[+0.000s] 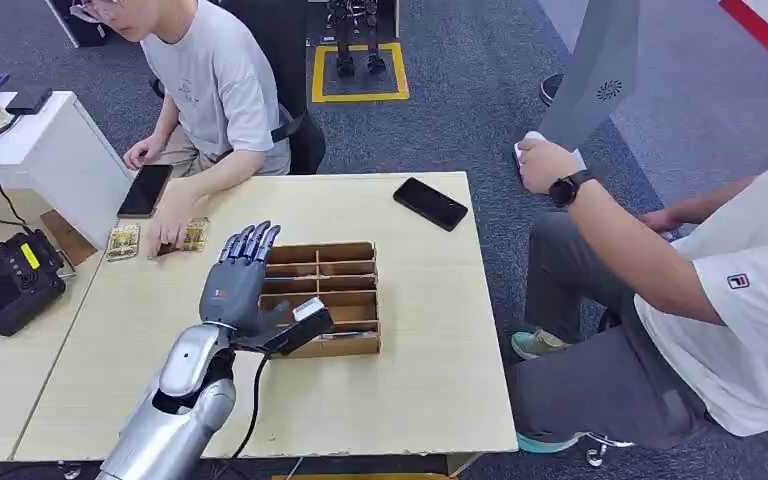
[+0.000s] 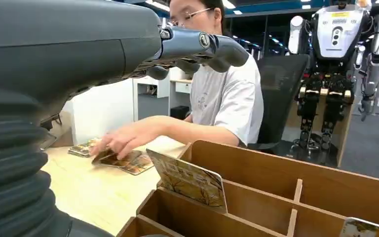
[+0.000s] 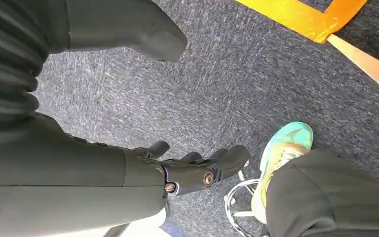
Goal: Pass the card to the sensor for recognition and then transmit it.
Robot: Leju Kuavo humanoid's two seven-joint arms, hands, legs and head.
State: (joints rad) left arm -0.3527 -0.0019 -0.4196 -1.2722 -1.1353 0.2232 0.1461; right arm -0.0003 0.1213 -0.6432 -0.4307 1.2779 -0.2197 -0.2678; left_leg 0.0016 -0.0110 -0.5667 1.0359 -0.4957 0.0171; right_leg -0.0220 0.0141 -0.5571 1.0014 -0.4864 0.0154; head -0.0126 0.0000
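Note:
A wooden divided box (image 1: pixel 345 262) sits mid-table. A picture card (image 2: pixel 190 180) stands tilted in one of its back compartments; in the head view the card (image 1: pixel 311 309) shows as a pale edge toward the box's left back. My left hand (image 1: pixel 243 275) hovers over the box's left side with its fingers (image 2: pixel 202 44) stretched out above the card and nothing in its grip. The thumb is away from the card, and nothing touches it. My right hand (image 3: pixel 192 170) hangs over the carpet, loosely spread and holding nothing.
A person at the far side presses on cards (image 1: pixel 192 236) lying on the table, with another card (image 1: pixel 123 241) beside them. A black phone (image 1: pixel 430 203) lies at the far right. A black controller (image 1: pixel 5 285) rests at left. A second person sits at right, with a shoe (image 3: pixel 284 148) near my right hand.

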